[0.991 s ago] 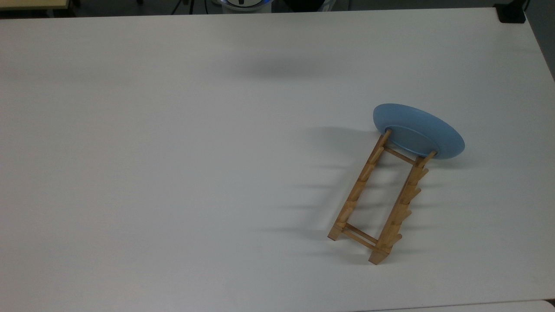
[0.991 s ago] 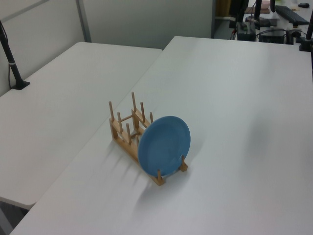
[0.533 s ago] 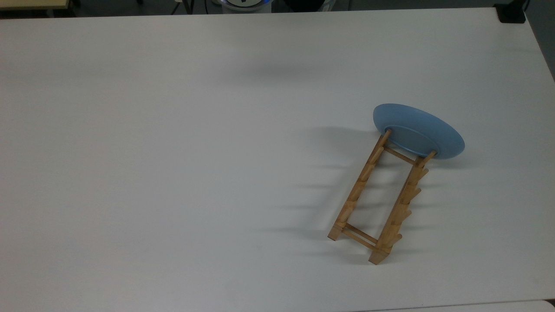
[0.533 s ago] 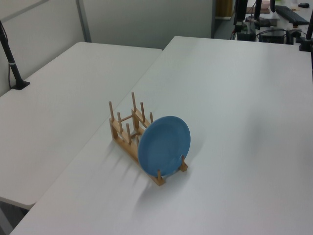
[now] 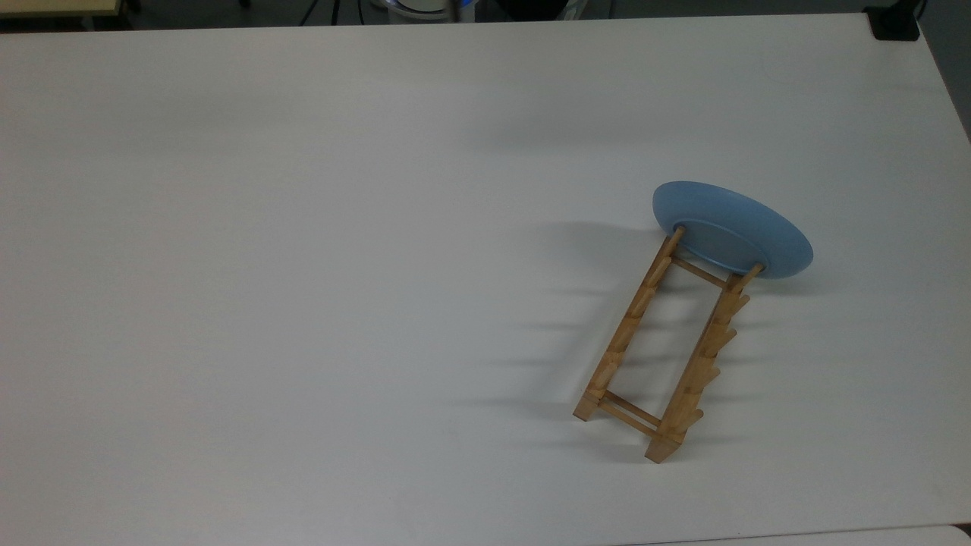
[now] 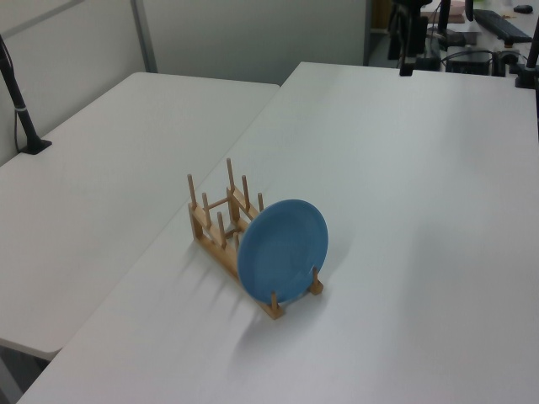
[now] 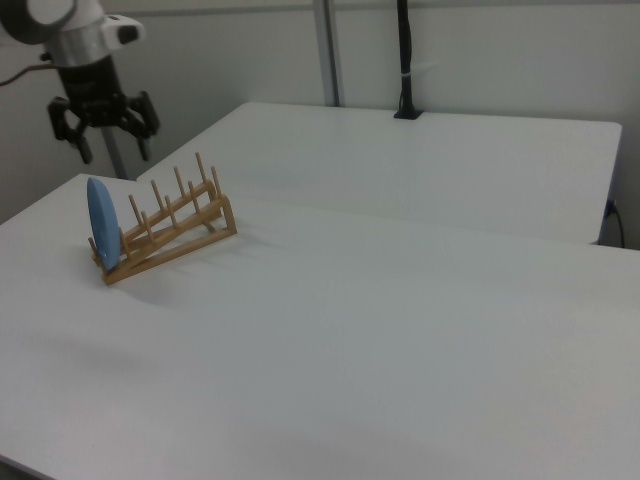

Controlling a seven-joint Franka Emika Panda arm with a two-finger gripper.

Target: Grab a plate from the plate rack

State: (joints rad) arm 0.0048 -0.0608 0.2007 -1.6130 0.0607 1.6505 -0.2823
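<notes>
The light-blue plate (image 5: 732, 227) stands on edge in the end slot of the light-wood plate rack (image 5: 660, 349), toward the top view's right. In the left view the plate (image 6: 284, 251) faces the camera at the near end of the rack (image 6: 221, 220). In the right view the plate (image 7: 102, 222) is edge-on at the rack's (image 7: 170, 225) left end. My gripper (image 7: 114, 152) hangs in the air above and beyond the plate, open, with nothing between its fingers. In the left view the gripper (image 6: 410, 59) is a dark shape at the far table edge.
The rack stands on a wide white table (image 5: 303, 265). A second white table (image 6: 101, 177) adjoins it, with a black post (image 7: 403, 60) clamped to its far edge. A black clamp (image 5: 895, 23) sits at the top view's upper right corner.
In the left view the dark gripper has come lower into sight at the far table edge. The soft shadow on the table in the top view has faded. Plate and rack have not moved.
</notes>
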